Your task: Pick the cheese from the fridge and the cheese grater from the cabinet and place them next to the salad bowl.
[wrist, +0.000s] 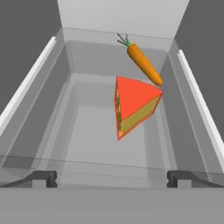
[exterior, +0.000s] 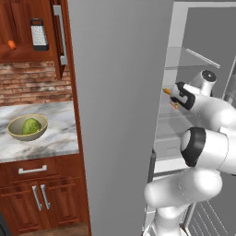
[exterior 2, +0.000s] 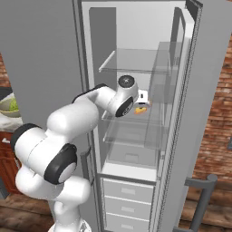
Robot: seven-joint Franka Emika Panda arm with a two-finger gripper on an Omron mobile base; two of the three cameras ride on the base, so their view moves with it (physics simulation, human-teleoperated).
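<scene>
The fridge (exterior 2: 136, 27) stands open, and my arm reaches in over its middle glass shelf. On that shelf lies the cheese (wrist: 133, 109), an orange-yellow wedge with a red rind; it also shows as a small cheese (exterior 2: 141, 109) just under the hand. My gripper (wrist: 111, 179) is open, its two fingertips (wrist: 41, 178) spread wide a short way back from the wedge, touching nothing. The cheese grater (exterior: 39, 34) stands on the shelf of the open wooden cabinet (exterior: 18, 20). On the marble counter sits the salad bowl (exterior: 27, 127) with its lettuce head.
A carrot (wrist: 144, 64) lies just behind the cheese, nearly touching its far corner. The fridge's grey door (exterior: 115, 115) stands between the arm and the counter (exterior: 55, 138). White drawers (exterior 2: 129, 192) fill the fridge's bottom. Lower wooden cabinets (exterior: 39, 193) sit under the counter.
</scene>
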